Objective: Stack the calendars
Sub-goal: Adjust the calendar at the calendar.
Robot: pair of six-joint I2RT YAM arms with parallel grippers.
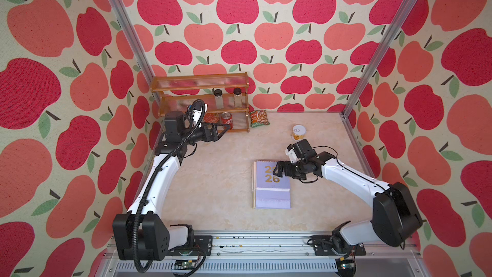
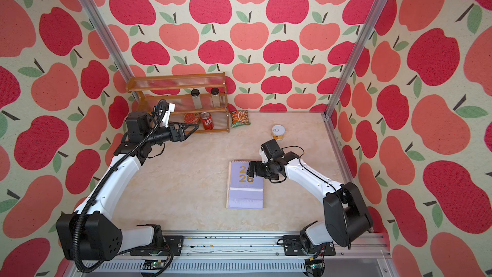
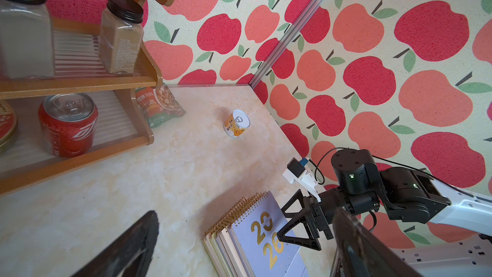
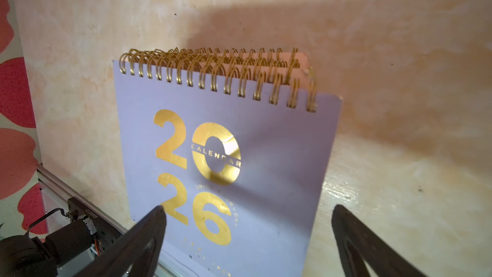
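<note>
Marbled beige tabletop (image 1: 213,182), apple-print walls. Right gripper (image 1: 279,169) has its jaws wide apart with nothing between them, over the spiral-end half of the calendars (image 1: 271,190); contact with the cover is unclear. Calendars lie in 1 flat pile, lilac "2026" cover on top, right of centre. Left gripper (image 1: 225,129) is also spread and empty, well apart by the shelf (image 1: 202,87).
</note>
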